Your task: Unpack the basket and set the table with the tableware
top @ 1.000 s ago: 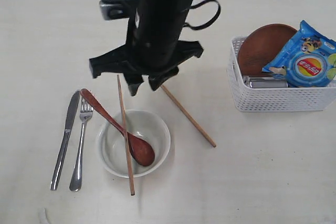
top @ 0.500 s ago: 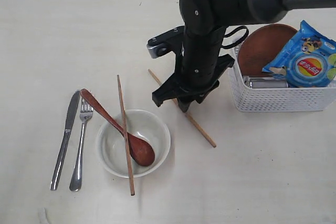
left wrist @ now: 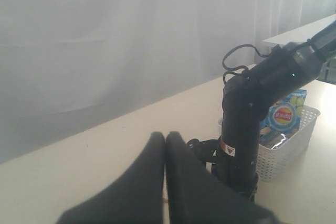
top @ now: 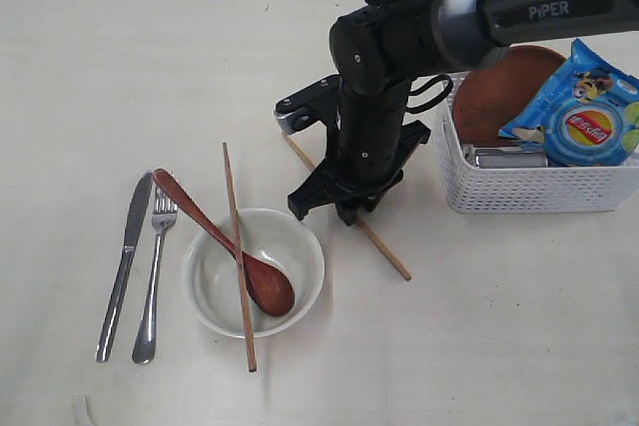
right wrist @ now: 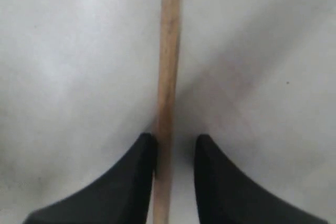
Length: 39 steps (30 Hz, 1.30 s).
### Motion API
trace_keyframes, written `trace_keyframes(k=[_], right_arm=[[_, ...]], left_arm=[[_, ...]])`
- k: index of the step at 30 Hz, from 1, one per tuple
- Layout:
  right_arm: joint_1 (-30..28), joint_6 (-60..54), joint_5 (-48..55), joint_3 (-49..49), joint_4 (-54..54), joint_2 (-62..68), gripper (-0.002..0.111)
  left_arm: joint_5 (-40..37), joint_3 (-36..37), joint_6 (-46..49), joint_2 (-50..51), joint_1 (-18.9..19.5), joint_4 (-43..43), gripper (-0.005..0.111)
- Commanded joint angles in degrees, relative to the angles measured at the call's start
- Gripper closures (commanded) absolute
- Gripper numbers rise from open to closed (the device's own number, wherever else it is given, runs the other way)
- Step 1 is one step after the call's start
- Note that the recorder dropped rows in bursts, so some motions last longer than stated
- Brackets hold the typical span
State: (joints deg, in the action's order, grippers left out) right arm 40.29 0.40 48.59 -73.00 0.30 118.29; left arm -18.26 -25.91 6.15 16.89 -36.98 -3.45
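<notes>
My right gripper [top: 334, 212] is down on the table [top: 100, 77] over the loose wooden chopstick [top: 384, 249]. In the right wrist view the chopstick [right wrist: 169, 51] runs between the jaws of the right gripper [right wrist: 175, 140]. One finger touches it and a gap shows at the other, so the gripper is open. The second chopstick [top: 236, 236] lies across the white bowl [top: 215, 291] with the wooden spoon [top: 268, 286]. Knife [top: 122, 266] and fork [top: 153, 281] lie to the bowl's left. My left gripper [left wrist: 165, 136] is shut and empty, and does not show in the exterior view.
The white basket [top: 529, 187] stands at the right and holds the brown plate [top: 499, 87], a steel cup [top: 504, 157] and a blue snack bag [top: 584, 112]. The right arm [left wrist: 241, 129] stands close beside the basket.
The right arm swung from above the bowl toward the basket and came down onto the loose chopstick. Its jaws have narrowed around it. The left gripper stayed shut.
</notes>
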Motion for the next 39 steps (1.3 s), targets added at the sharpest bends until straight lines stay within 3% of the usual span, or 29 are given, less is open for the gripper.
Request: trace_keyframes(k=[1, 18, 28, 33, 39], right_arm=[[-0.03, -0.40, -0.68, 0.39, -0.30, 1.89, 0.108], [-0.03, 7.83, 4.52, 0.39, 2.16, -8.15, 0.109], [1.26, 7.04, 7.62, 0.39, 20.92, -14.59, 0.109], [5.56, 10.60, 6.81, 0.39, 22.50, -13.53, 0.109], [6.69, 13.00, 6.72, 0.39, 26.21, -9.95, 0.109]], left_arm=[[0.13, 0.21, -0.03, -0.18, 0.25, 0.38, 0.107], [0.13, 0.21, -0.03, -0.18, 0.25, 0.58, 0.107], [0.13, 0.21, -0.18, -0.18, 0.25, 0.48, 0.107], [0.24, 0.21, -0.16, -0.18, 0.25, 0.21, 0.107], [0.11, 0.21, -0.16, -0.18, 0.25, 0.21, 0.107]])
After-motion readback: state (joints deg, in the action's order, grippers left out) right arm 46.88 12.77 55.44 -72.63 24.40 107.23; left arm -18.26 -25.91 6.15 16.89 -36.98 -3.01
